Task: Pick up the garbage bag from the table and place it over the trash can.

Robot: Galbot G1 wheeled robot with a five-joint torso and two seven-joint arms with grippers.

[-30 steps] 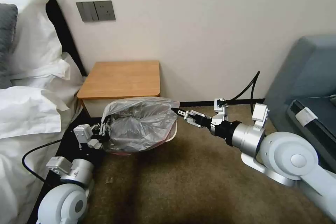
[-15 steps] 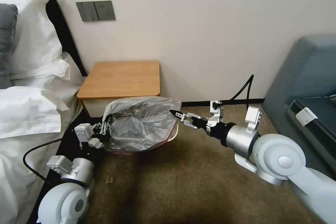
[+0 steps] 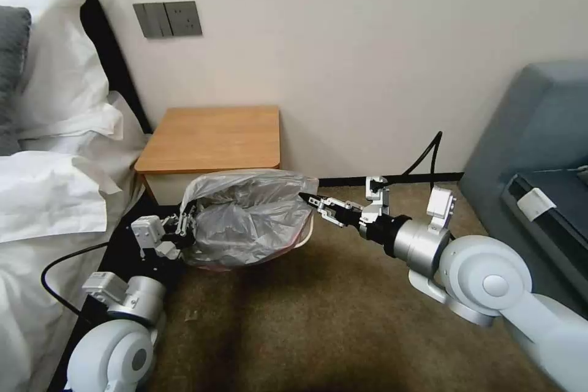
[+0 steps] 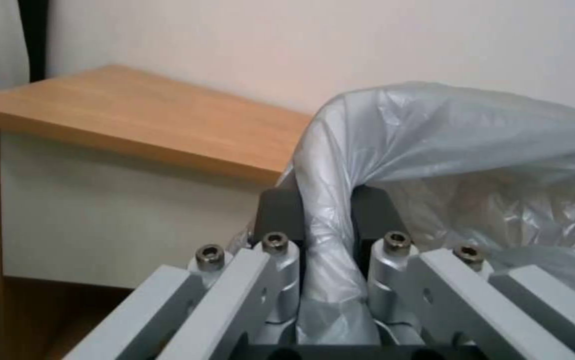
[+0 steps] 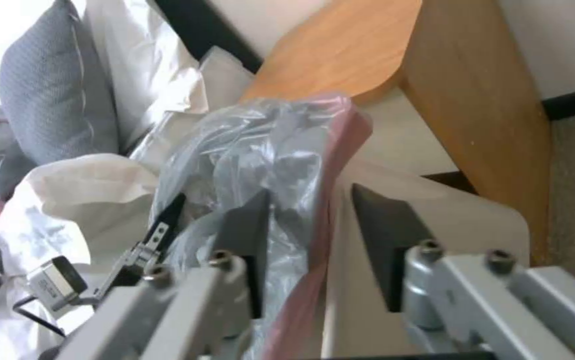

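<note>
Brown carpet [image 3: 318, 318], cream wall, bed [image 3: 43, 196] w/ white linen on robot's left, grey sofa [image 3: 539, 135] on right. Wooden tabletop [image 3: 211, 138] against wall. Trash can [image 3: 303, 239] in front of it, mostly hidden under garbage bag [image 3: 245, 217]; just a bit of rim shows. Left end effector [image 3: 182, 229] clamped on bag's left edge. Right end effector [image 3: 306, 198] at bag's right edge, jaws narrowly apart w/ pink-tinted bag edge between them.
</note>
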